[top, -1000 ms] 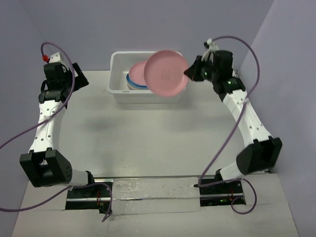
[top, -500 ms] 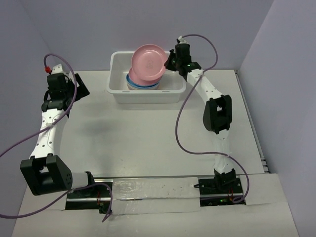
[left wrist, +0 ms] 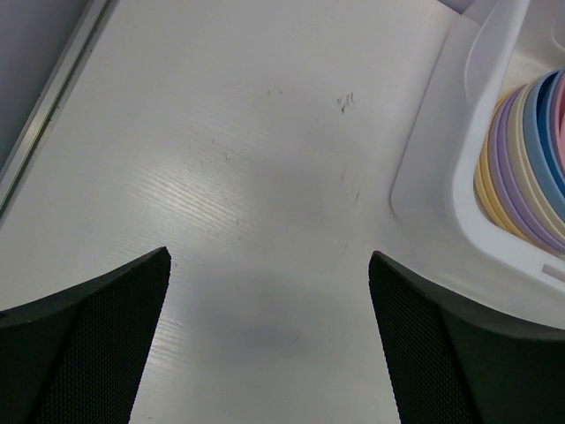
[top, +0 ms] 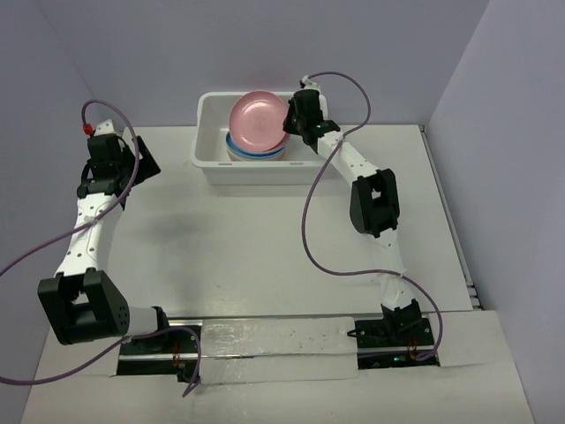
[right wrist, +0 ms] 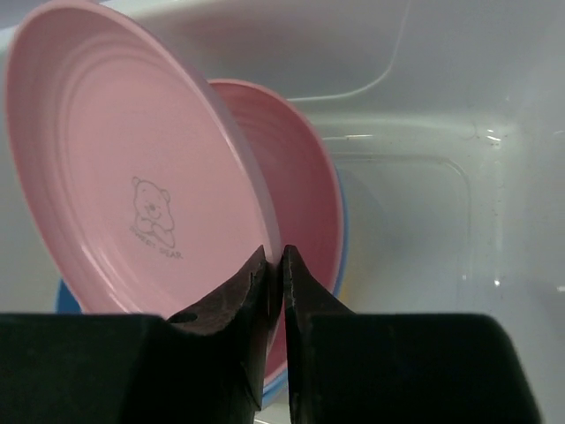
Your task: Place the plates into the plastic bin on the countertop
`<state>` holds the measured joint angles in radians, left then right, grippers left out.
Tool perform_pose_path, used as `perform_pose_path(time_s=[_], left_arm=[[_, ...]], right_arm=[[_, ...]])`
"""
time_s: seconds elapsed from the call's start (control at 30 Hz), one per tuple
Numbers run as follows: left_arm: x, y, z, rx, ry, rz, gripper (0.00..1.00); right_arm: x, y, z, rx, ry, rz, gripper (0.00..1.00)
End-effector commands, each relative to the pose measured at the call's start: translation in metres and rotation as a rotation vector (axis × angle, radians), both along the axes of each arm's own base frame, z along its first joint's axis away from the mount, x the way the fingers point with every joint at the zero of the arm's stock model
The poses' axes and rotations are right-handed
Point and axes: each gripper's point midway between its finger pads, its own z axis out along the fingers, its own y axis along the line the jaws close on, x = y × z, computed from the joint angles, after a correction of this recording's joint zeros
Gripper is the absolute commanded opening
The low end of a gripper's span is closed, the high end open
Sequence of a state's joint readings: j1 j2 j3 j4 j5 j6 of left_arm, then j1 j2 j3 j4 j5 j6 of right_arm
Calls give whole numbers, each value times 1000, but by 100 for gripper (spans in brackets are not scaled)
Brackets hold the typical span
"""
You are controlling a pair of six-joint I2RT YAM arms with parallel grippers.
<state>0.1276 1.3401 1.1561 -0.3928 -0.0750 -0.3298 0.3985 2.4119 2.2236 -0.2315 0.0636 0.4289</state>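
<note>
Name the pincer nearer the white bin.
Right. The right pincer is over the white bin, pinching the pink plate by its rim; the left pincer hangs open over the countertop, off the bin's left end.

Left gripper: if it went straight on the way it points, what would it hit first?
Probably the bare off-white countertop: the open left gripper aims down at it. The white rectangular plastic bin with stacked pastel plates sits right of that line, though depth is unclear.
</note>
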Motion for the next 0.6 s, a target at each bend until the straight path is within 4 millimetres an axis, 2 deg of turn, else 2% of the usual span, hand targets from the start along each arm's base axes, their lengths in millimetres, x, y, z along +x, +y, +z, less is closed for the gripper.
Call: perform_pose_path(time_s=[0.0,0.03,0.17,0.2,0.3,0.33,0.37,0.4,0.57], left_arm=[[7,3,10,-2,-25,6,99],[7,2,8,-2,-21,4,99],[5,1,10,7,-24,-14,99],[6,1,11,7,-26,-15,99],[7,-1,18,4,-41,-31,99],[8,-2,22,5,-50,-40,99],[8,-2,26,7,-58,-45,99],[9,-4,29,11,-67,-56,99],[9,-11,36,43,-64,-146,99]], right_arm=[[3,-4,5,21,-22,-24,51],[2,-4,9,24,-24,-20,64],[-9,4,44,57,-61,41,94],[-12,6,58,69,-79,62,98],[-26,11,109,98,-154,116,100],[-34,12,138,107,-201,141,100],[-38,12,148,101,-218,153,100],[-48,10,176,100,-260,169,100],[-103,-18,258,40,-403,185,100]])
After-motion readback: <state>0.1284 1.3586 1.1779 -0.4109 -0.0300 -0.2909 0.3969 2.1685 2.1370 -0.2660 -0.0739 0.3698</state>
